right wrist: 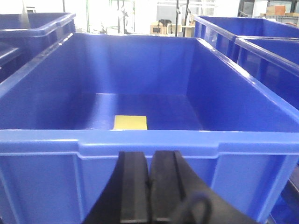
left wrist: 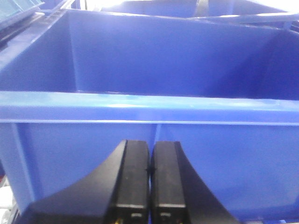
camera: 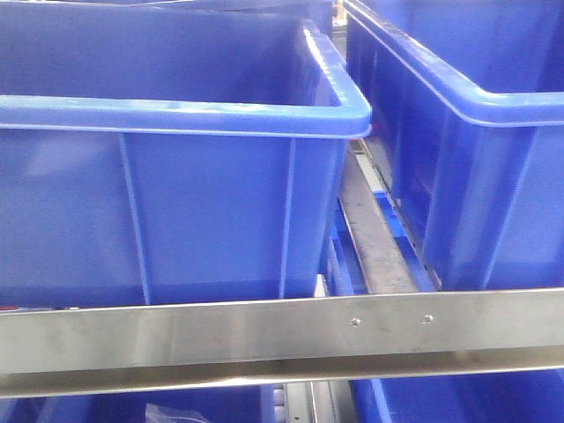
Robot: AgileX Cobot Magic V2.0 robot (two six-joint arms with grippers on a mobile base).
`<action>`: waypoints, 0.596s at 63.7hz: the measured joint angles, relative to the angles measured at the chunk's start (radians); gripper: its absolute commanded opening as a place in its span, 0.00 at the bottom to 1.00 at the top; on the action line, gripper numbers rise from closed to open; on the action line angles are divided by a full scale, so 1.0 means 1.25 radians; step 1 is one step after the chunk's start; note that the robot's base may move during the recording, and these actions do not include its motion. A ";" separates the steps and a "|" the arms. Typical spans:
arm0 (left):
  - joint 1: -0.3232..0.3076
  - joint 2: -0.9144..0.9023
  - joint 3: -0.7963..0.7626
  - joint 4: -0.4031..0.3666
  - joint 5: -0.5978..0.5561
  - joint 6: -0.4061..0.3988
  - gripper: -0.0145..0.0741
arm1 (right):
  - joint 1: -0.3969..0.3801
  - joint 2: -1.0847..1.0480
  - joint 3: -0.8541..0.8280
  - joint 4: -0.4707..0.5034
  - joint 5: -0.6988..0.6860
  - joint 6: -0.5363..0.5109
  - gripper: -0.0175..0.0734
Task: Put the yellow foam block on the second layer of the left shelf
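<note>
The yellow foam block point(right wrist: 130, 122) lies on the floor of a blue bin point(right wrist: 140, 142) in the right wrist view, just behind the bin's near wall, its lower part hidden by the rim. My right gripper point(right wrist: 150, 158) is shut and empty, outside the bin, against the near wall below the rim. My left gripper point(left wrist: 150, 149) is shut and empty, in front of the near wall of another blue bin point(left wrist: 149, 109). The block does not show in the front or left wrist views. Neither gripper shows in the front view.
The front view shows two large blue bins point(camera: 176, 115) point(camera: 476, 106) side by side on a shelf with a steel front rail point(camera: 282, 330). A narrow gap with a metal strip point(camera: 374, 238) runs between them. More blue bins point(right wrist: 261, 37) stand around.
</note>
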 measured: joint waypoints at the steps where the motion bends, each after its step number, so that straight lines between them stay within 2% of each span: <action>1: 0.000 0.000 0.000 0.000 0.000 0.000 0.32 | 0.000 0.000 0.000 0.000 0.000 0.000 0.23; 38: 0.000 0.000 0.000 0.000 0.000 0.000 0.32 | 0.000 0.000 0.002 0.000 0.000 0.000 0.23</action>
